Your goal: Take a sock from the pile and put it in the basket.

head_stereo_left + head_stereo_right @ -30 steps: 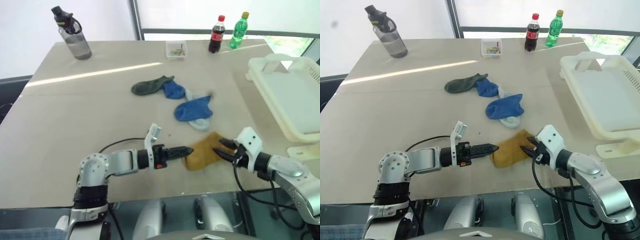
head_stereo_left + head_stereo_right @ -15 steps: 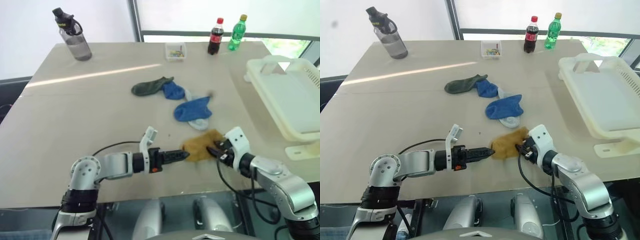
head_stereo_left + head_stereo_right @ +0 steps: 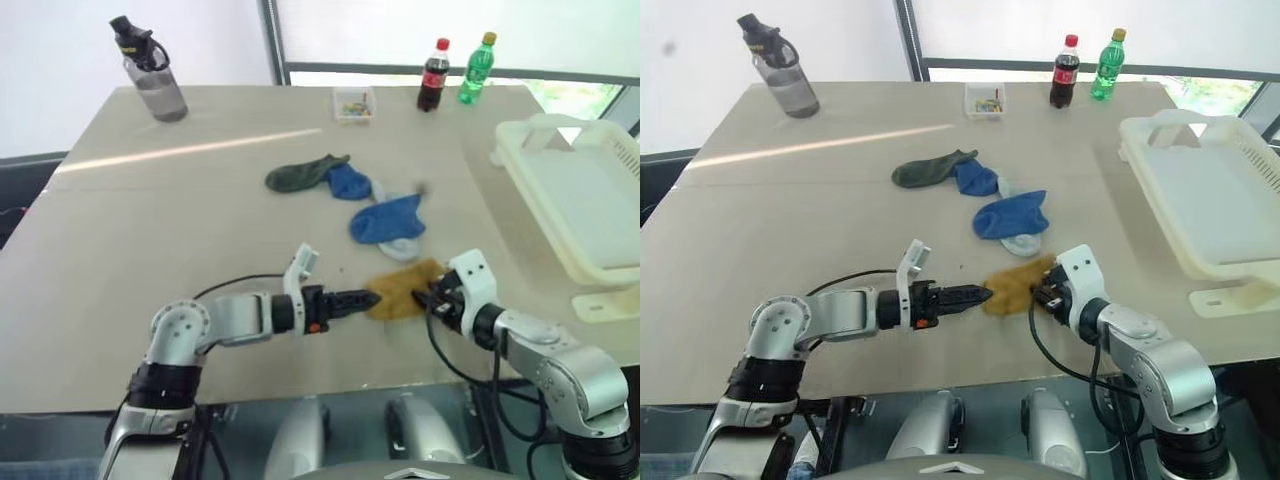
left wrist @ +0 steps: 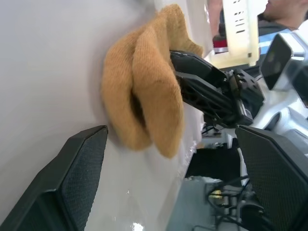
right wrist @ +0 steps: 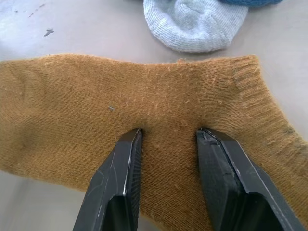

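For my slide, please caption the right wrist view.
Right gripper black fingers pressing into mustard-yellow knit sock on table.

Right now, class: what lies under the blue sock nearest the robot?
A pale white-blue sock pokes out from under the blue sock. How far it runs beneath is covered.

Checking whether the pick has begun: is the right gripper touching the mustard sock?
Touching. In the right wrist view both fingertips of the right gripper press into the sock, jaws still parted.
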`<state>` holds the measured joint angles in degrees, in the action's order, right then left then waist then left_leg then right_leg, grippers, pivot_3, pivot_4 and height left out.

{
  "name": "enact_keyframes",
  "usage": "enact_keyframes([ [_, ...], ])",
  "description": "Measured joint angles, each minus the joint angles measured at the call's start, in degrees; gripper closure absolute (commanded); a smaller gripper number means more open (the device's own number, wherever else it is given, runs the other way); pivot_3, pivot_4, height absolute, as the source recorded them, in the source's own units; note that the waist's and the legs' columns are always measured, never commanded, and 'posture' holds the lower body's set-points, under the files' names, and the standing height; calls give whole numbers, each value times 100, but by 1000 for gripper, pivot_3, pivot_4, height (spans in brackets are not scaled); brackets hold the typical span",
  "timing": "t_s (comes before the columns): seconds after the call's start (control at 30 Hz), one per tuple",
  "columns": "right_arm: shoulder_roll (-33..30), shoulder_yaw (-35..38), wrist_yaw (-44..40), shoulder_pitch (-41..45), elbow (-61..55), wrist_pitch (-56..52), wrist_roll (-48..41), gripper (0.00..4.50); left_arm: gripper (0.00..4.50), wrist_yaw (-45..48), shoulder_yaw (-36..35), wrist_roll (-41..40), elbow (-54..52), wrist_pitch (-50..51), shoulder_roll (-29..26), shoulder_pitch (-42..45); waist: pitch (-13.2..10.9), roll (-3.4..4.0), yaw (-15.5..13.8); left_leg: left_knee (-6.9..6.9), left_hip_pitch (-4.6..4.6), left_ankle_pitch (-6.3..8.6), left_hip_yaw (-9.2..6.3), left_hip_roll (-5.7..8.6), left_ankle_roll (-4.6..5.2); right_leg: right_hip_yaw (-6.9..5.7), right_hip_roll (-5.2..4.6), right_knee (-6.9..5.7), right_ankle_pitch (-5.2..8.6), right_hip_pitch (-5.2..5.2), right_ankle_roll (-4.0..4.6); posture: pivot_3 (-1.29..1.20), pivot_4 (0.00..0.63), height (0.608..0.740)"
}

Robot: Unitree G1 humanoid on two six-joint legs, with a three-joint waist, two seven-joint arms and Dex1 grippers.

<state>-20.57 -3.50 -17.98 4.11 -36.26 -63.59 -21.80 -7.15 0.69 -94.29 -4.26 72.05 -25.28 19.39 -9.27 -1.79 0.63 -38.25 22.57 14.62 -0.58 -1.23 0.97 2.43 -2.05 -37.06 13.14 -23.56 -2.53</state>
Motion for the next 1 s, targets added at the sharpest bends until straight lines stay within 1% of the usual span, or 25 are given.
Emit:
enact_keyframes([
  [0.2,39,-48,66,-24,-6,56,27,2693,0,-11,2,375,342,-76,477,273,22,9,5,0,0,0,1,0,0,-2,2,0,1,0,-1,0,150,740],
  [0.47,15,-42,76,-57,-42,91,34,2693,0,262,-141,461,619,-40,798,275,33,15,5,1,8,0,-1,0,0,-5,2,6,3,-2,-4,0,150,740],
  [0.6,14,-59,70,-56,-50,138,32,2693,0,442,-224,186,767,25,1007,225,31,16,18,3,20,0,-3,0,1,-5,2,12,1,-10,-2,0,150,740],
  [0.8,-4,-66,62,-46,-50,140,32,2693,0,680,-182,-258,763,196,1021,156,29,17,17,5,20,0,-4,0,1,-7,2,13,2,-10,-3,0,150,740],
  [1.0,-4,-73,64,-41,-50,140,31,2693,0,834,-181,-327,763,192,1049,163,28,18,17,6,20,0,-6,0,1,-8,2,15,3,-11,-4,0,150,740],
])
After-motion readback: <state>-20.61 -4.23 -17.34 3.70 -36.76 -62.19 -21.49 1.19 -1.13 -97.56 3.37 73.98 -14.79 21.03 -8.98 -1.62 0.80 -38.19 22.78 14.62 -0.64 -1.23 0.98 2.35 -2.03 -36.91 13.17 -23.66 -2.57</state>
